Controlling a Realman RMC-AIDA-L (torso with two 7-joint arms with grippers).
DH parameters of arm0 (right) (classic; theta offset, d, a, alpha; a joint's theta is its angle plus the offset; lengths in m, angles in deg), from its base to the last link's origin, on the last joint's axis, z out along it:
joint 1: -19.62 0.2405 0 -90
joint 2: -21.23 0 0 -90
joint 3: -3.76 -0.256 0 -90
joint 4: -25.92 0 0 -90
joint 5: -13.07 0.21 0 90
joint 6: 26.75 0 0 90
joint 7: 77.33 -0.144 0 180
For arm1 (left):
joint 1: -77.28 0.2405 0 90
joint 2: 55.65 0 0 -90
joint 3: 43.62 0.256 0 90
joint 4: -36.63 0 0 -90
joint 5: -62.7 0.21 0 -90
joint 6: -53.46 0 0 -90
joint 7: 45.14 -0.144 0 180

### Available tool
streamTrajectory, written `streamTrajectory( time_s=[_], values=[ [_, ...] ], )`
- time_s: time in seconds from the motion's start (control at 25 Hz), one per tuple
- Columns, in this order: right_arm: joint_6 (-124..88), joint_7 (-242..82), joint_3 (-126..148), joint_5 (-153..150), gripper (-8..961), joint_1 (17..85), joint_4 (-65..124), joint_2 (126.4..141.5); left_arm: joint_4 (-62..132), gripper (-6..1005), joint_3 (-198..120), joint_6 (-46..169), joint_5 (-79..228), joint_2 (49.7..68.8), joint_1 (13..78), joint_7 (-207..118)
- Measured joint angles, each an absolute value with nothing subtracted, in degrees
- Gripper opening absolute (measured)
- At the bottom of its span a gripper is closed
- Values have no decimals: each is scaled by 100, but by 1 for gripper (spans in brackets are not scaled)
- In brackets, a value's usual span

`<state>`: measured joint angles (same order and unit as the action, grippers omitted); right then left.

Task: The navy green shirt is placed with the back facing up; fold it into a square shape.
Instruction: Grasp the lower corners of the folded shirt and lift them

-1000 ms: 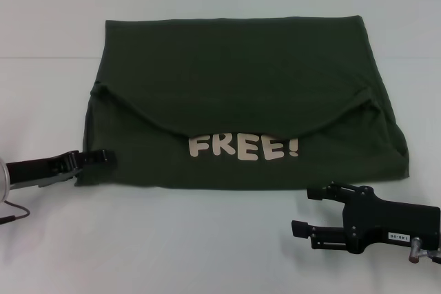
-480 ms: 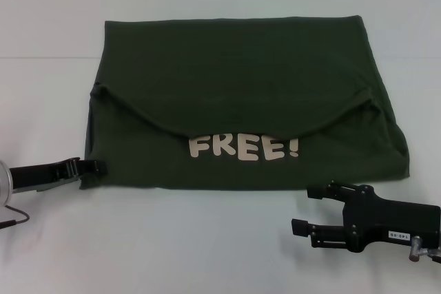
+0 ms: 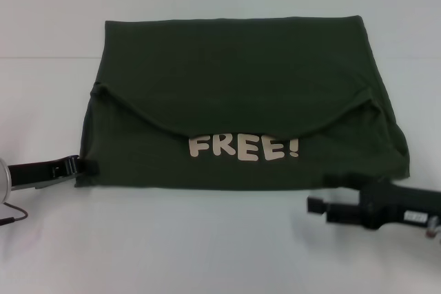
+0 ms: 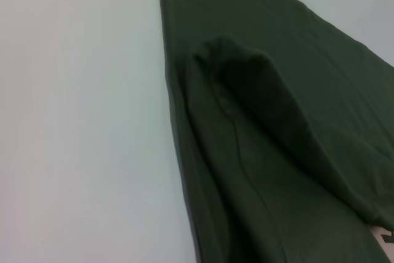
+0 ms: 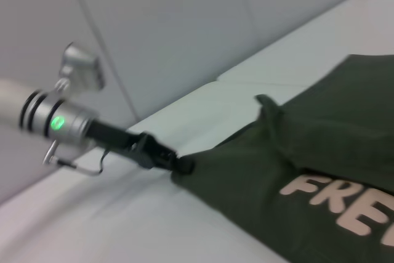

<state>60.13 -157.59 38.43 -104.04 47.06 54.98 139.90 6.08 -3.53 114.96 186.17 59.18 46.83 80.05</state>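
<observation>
Folded navy green shirt [image 3: 241,101] on a white table [image 3: 207,253], a gripper at each near corner.

The shirt lies folded into a wide block, its upper layer curving down over the middle so the cream "FREE!" lettering [image 3: 244,147] shows just below that curved edge. The left gripper [image 3: 81,167] sits low at the shirt's near left corner, its tip touching the fabric edge. The right gripper [image 3: 318,202] lies just beside the shirt's near right edge, pointing toward the lettering, its fingers wide open.
</observation>
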Motion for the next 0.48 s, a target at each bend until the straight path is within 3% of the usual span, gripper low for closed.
streamTrajectory(
  time_s=[0.16, 0.48],
  values=[
    [6087, -17356, 3638, -10418, 892, 4672, 5958, 13727, 606, 71, -354, 11535, 18617, 5901, 4659, 8004],
    [6238, -21289, 3697, -11284, 891, 4807, 6950, 12758, 604, 43, -354, 11552, 18616, 5886, 4651, 7993]
  ],
)
